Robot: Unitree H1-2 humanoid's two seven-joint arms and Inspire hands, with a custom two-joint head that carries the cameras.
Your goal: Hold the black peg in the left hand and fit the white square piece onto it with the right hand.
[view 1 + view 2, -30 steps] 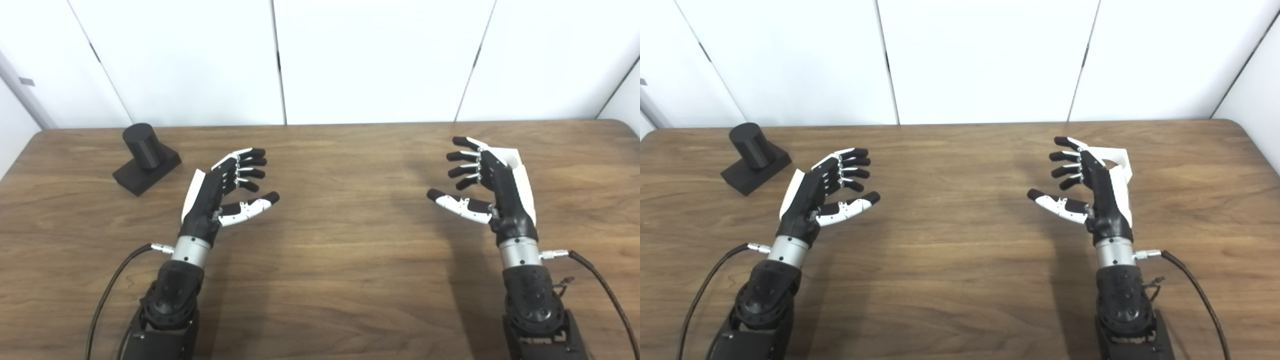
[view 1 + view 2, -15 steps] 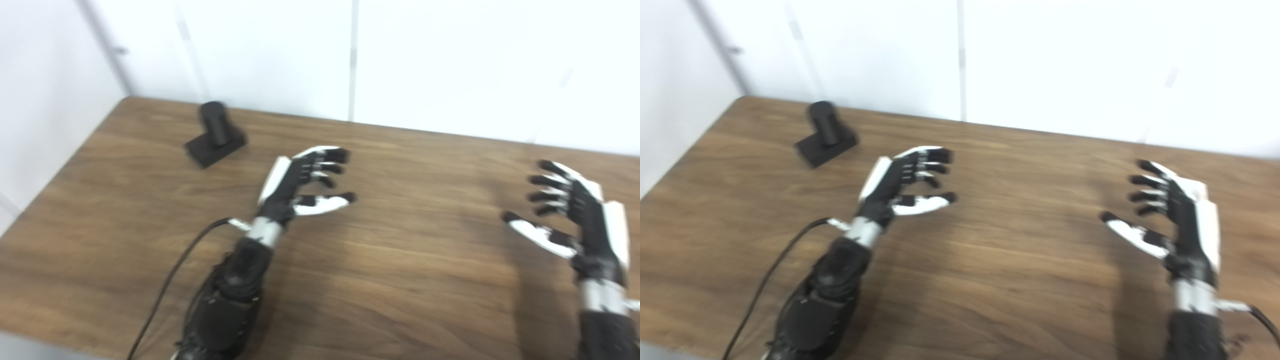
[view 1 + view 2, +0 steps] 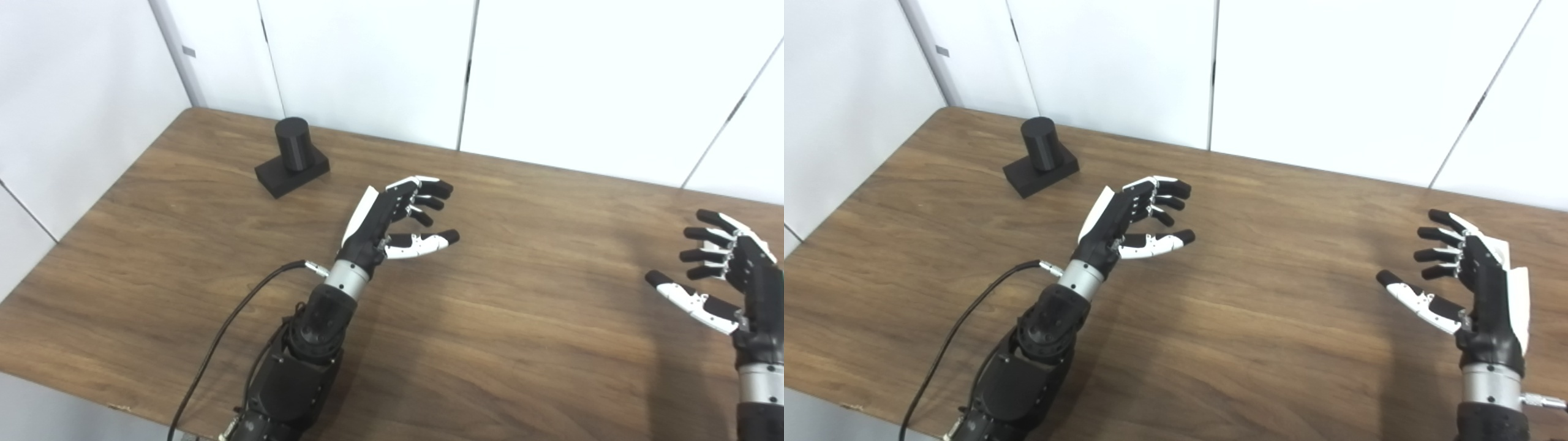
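The black peg (image 3: pixel 291 144) is a short upright cylinder on a black square base (image 3: pixel 275 178), standing at the far left of the wooden table (image 3: pixel 527 318). My left hand (image 3: pixel 392 220) hovers open to the right of the peg and nearer to me, well apart from it, palm facing right. At the right edge of the picture my right hand (image 3: pixel 1473 288) is open too, palm facing left, holding nothing. I cannot tell the white square piece apart from the white back of the right hand.
White wall panels (image 3: pixel 367 61) close off the table at the back and on the left. The table's left corner and its near-left edge (image 3: pixel 73 392) are in view. A black cable (image 3: pixel 233 324) runs from the left wrist down over the table.
The whole picture has swung to the left, so the camera has moved. Both hands keep the same open pose, and the peg stands where it was.
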